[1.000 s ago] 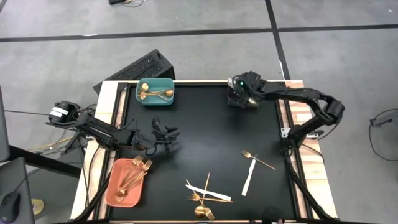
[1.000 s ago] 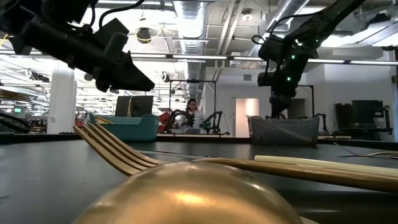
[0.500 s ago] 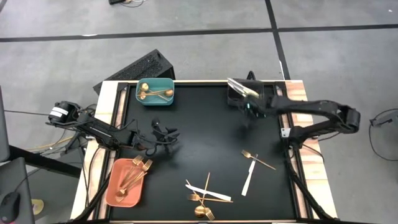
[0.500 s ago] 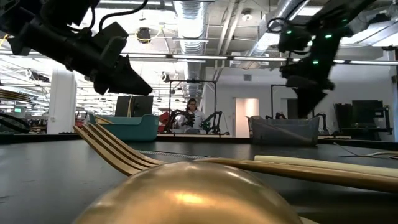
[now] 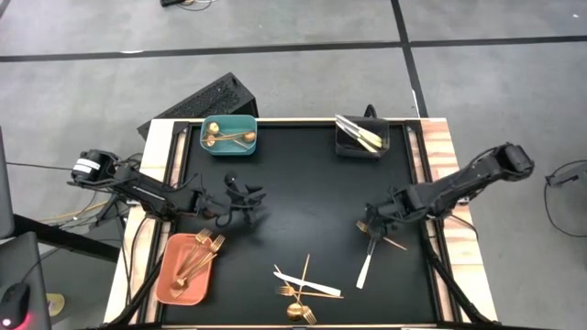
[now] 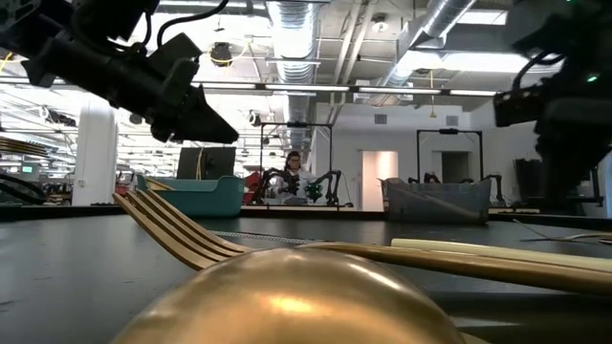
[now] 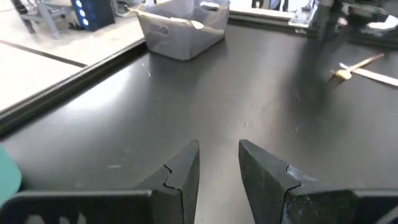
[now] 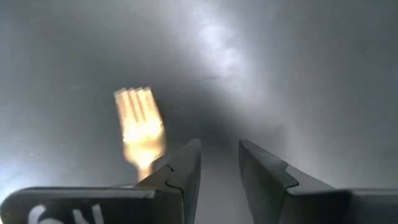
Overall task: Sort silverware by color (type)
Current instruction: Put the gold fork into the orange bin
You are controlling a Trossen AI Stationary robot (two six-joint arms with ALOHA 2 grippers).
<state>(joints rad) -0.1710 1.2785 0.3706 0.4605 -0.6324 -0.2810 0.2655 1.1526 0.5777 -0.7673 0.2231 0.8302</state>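
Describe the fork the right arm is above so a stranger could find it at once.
Start at the black mat and go to its right side, where the right gripper hovers. The gold fork lies there crossing a white knife; it is apart from the utensil pile at the front edge.

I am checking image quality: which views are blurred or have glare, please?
Low view: a gold spoon right at the lens is a soft, unfocused blob. Right wrist view: the gold fork is smeared and bright glare washes the black mat. High view: sharp, evenly lit.
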